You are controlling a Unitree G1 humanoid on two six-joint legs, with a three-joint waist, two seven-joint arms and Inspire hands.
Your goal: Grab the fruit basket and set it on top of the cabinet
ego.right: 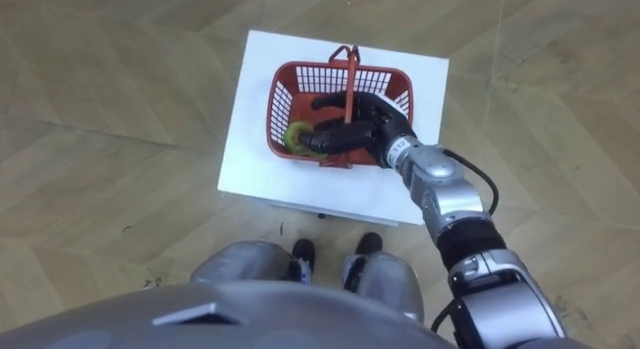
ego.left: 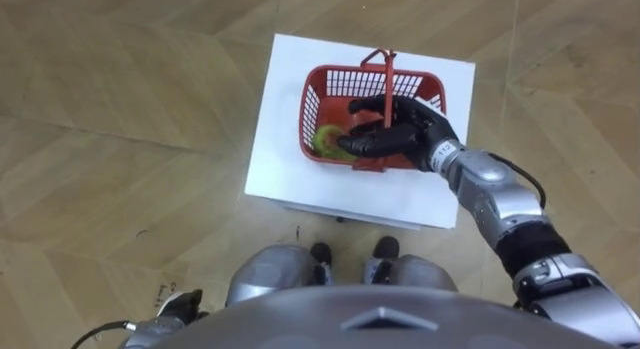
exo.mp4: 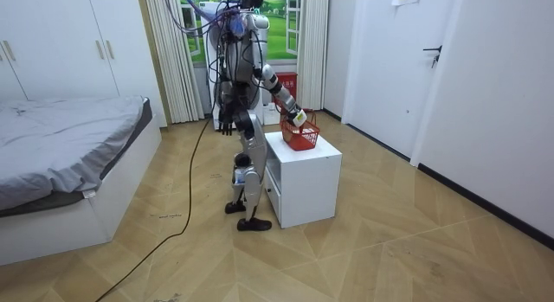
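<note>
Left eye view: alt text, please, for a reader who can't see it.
The robot's right hand reaches into a red basket on a white cabinet, its fingers stretched under the upright handle beside a green fruit. Its left hand hangs at lower left.

**Softly lit interior.** Light spreads evenly. The walls (exo.mp4: 485, 94) beyond the cabinet are bright and carry no hard shadow. In the room view the cabinet's front face is slightly greyer than its top, and a soft shadow lies on the floor (exo.mp4: 363, 250) at its base. Seen from above, the cabinet top is the brightest area (close to plain white). The floor around it is markedly duller, with a paler sheen beyond and to the right of the cabinet. A dark strip of shadow runs under the cabinet's near edge. The basket (ego.left: 312, 104) throws hardly any shadow on the cabinet top.
</note>
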